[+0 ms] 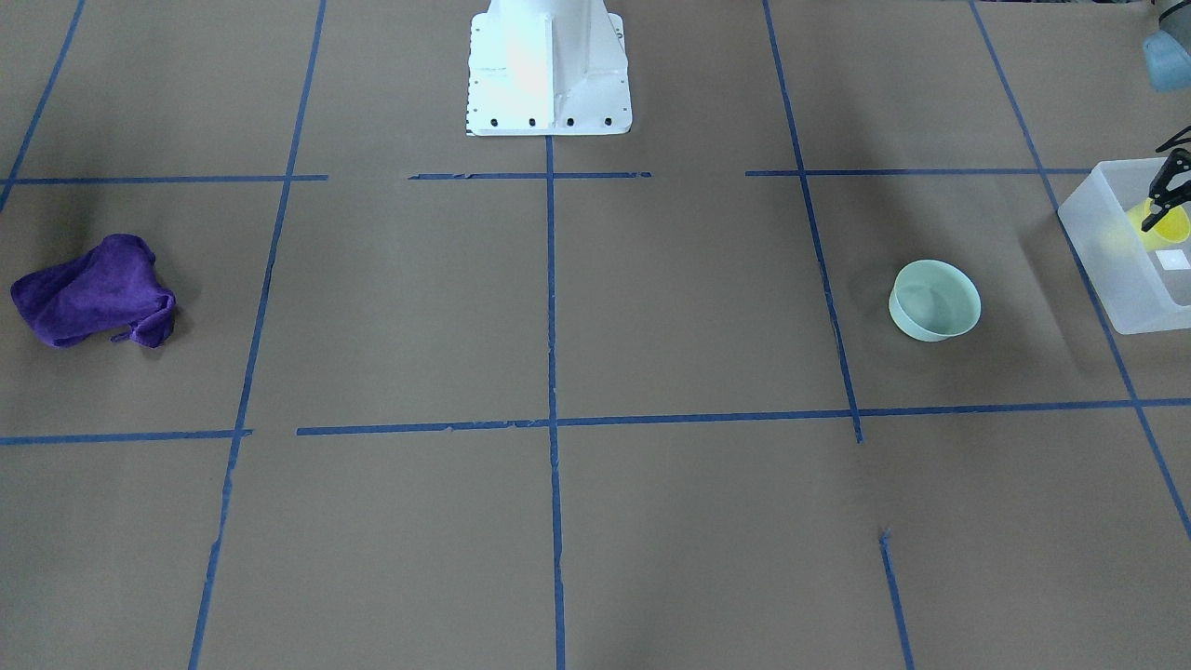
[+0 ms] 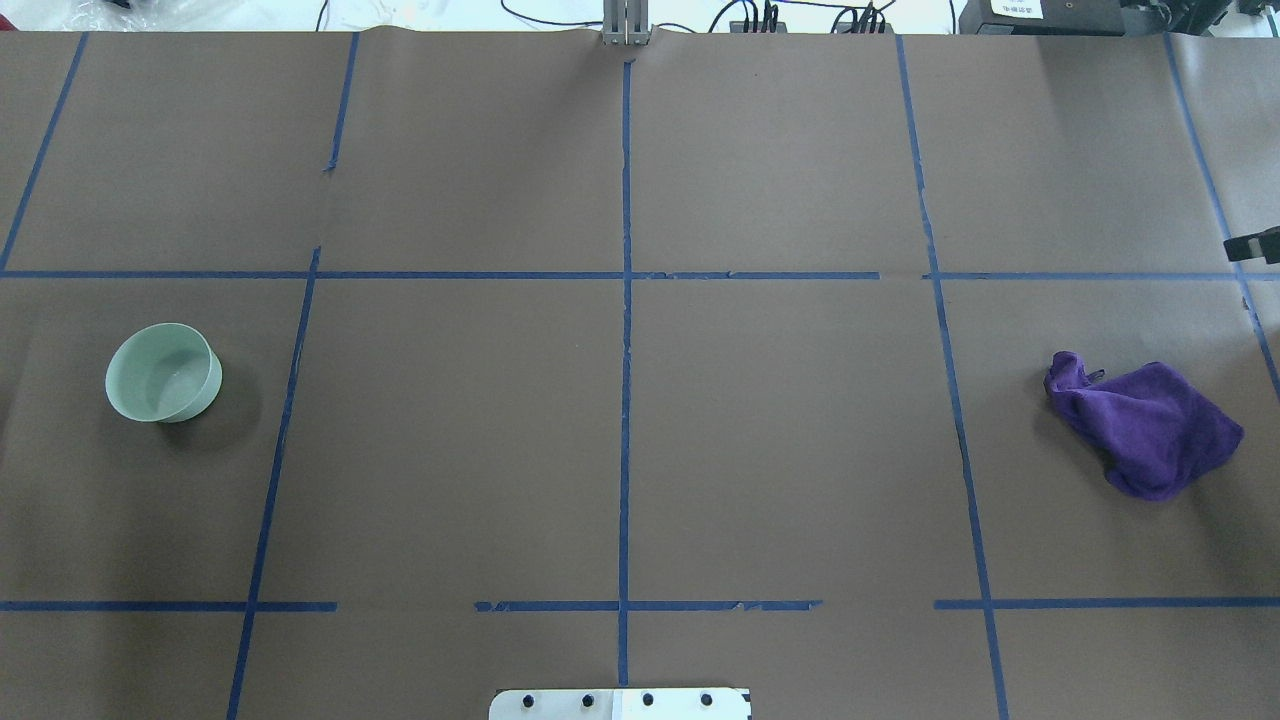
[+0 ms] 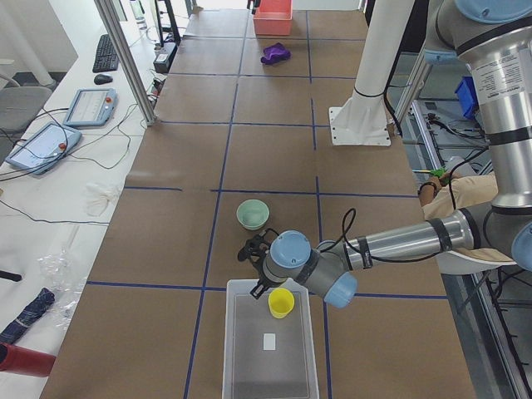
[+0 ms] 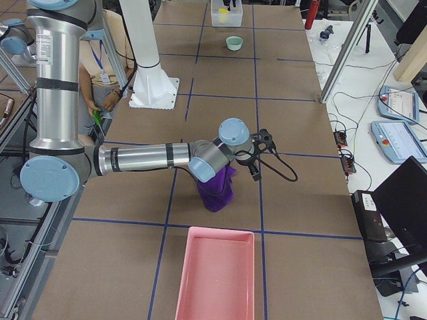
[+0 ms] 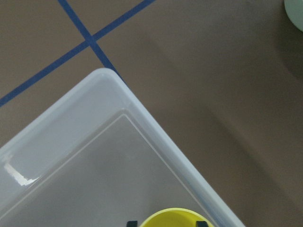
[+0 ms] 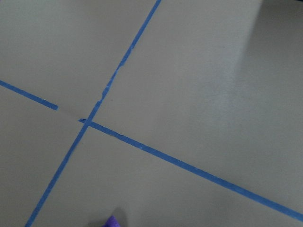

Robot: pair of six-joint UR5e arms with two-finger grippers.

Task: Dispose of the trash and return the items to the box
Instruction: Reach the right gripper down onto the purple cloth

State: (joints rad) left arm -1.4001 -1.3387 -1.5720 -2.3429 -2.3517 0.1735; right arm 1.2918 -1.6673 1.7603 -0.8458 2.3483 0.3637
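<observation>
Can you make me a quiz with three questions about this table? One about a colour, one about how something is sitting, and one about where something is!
1. What colour is the cloth?
A. Red
B. Purple
C. Orange

2. How does the green bowl sit on the table?
A. Upside down
B. On its side
C. Upright and empty

3. Where is the yellow cup?
A. Inside the green bowl
B. On the cloth
C. At the white box, by the left gripper

Answers:
1 B, the rumpled cloth is deep purple.
2 C, the bowl's opening faces up and nothing lies in it.
3 C, the cup shows through the box's frosted wall, with the gripper's black fingers at its rim.
</observation>
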